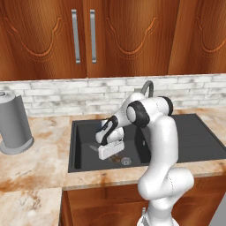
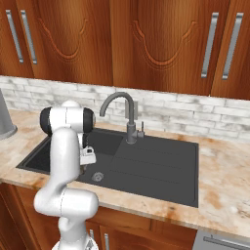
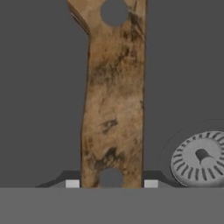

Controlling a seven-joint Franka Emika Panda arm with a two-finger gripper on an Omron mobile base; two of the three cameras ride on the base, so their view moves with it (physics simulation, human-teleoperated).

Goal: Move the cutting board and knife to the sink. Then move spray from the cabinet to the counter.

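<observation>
Wooden knife [image 3: 113, 100] handle sits between pincer [image 3: 111, 183] tips, seemingly gripped, over sink [image 3: 39, 87].

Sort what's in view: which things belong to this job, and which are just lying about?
Job: small knife with brown wooden handle, held in the gripper; wide dark grey sink; beige marble-look counter; reddish-brown upper wall cabinet, doors closed.
Lying about: upright grey cylinder on a round base; whitish brick backsplash.
</observation>
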